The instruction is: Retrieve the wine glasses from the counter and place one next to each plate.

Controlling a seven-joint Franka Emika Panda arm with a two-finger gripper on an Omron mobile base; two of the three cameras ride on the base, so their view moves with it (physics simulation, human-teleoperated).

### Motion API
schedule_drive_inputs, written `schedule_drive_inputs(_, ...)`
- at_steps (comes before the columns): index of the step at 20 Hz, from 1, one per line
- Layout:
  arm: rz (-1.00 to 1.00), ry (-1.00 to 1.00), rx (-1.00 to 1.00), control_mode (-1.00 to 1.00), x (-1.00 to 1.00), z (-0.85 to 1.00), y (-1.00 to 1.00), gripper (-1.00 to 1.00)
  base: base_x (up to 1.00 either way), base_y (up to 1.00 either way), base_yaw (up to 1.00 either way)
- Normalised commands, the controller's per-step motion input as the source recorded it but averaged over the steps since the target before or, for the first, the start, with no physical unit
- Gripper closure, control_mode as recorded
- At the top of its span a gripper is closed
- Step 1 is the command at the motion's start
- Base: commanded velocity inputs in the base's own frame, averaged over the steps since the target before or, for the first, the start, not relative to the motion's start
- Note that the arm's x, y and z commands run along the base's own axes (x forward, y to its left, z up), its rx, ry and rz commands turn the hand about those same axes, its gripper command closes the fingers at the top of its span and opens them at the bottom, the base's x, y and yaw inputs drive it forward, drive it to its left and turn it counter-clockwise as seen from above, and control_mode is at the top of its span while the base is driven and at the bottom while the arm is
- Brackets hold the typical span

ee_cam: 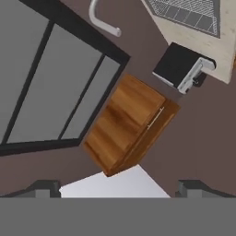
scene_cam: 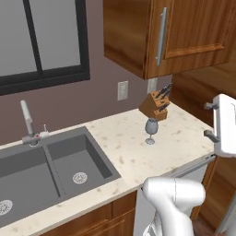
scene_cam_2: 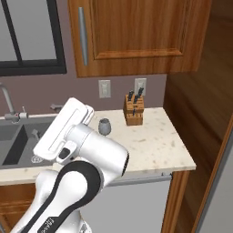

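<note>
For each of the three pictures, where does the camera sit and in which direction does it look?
Left base view: behind the arm's left, looking down over the counter, sink and wine glass; white arm at lower right.
Right base view: behind the arm's right, same counter, wine glass and knife block; arm at lower left.
Hand view: on the hand, rolled, facing the window and a wood cabinet; tool tips apart.
Both base views share glass, sink, knife block.

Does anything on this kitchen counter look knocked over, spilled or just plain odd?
Nothing stands out. The wine glass stands upright on the counter, a little in front of the knife block, which also sits squarely by the wall. The sink looks dry and bare, and no spill or damage shows.
</note>
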Motion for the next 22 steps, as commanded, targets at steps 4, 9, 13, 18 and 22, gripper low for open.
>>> schedule_drive_inputs(4,0.01,0.26,0.01,-1.00,0.06,-0.17,-0.32,-1.00,0.00,0.00,0.00)
schedule_drive_inputs(9,0.00,0.33,0.00,-1.00,0.16,-0.25,-0.08,-1.00,0.00,0.00,0.00)
schedule_drive_inputs(13,-0.01,0.14,-0.22,-1.00,0.13,-0.47,0.10,-1.00,0.00,0.00,0.00)
schedule_drive_inputs(18,-0.08,0.13,-0.31,-1.00,0.42,-0.45,0.15,-1.00,0.00,0.00,0.00)
schedule_drive_inputs(22,-0.08,0.27,0.00,-1.00,0.59,-0.25,-0.01,-1.00,0.00,0.00,0.00)
